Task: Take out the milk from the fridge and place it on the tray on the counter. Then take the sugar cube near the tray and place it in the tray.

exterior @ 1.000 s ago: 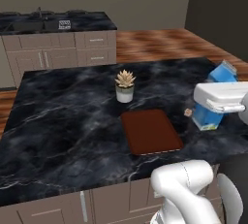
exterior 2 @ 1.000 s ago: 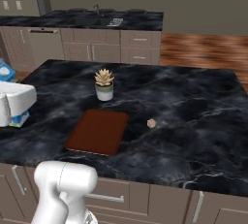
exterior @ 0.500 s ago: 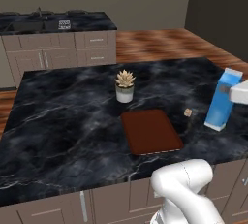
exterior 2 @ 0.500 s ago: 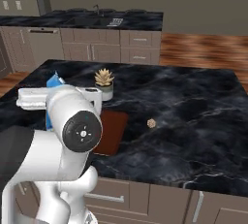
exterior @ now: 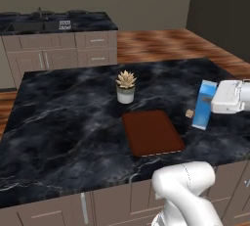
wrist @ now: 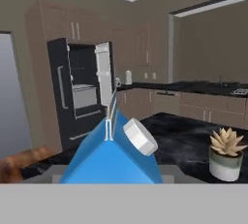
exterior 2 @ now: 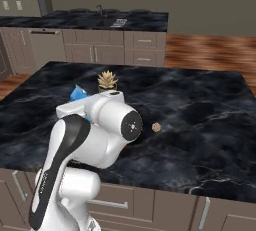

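Gripper (exterior: 213,103) clamped on the milk (exterior: 203,104), upright over the counter (exterior: 68,122) — high on my side of the tray (exterior: 152,132), away from the sugar cube (exterior: 189,114). Risk — lowering here lands it off-tray.

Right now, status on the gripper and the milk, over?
Gripper shut on the milk, carton upright over the counter. Tray bare, beyond it. Sugar cube lies to the right of the tray.
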You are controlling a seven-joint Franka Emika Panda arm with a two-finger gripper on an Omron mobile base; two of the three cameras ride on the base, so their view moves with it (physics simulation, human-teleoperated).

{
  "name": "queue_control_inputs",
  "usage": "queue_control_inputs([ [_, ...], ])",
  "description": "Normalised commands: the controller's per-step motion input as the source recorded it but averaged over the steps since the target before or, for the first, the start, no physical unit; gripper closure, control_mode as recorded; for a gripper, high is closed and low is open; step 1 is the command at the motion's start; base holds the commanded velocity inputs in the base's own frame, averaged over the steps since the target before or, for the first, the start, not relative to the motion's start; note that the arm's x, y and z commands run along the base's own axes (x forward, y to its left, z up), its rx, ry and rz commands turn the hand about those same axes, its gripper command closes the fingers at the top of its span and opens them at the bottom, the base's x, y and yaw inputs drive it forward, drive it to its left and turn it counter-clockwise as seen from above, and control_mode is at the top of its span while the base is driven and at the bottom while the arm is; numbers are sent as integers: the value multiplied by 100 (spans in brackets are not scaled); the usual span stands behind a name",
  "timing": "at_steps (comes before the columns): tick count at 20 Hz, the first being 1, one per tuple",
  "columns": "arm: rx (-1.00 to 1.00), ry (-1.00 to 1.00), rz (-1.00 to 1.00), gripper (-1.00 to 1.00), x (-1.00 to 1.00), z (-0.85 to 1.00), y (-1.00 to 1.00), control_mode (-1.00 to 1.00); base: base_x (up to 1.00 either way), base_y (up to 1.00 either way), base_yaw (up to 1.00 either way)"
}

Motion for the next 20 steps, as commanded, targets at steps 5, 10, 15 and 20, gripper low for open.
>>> queue_control_inputs([
  [5, -2, -2, 12, 100, 64, -33, 27, -100, 0, 0, 0],
  [10, 2, 0, 22, 100, 43, -31, 6, -100, 0, 0, 0],
  [15, 3, 5, 27, 100, 35, -24, -1, -100, 0, 0, 0],
  [20, 0, 8, 20, 100, 41, -14, 0, -100, 0, 0, 0],
])
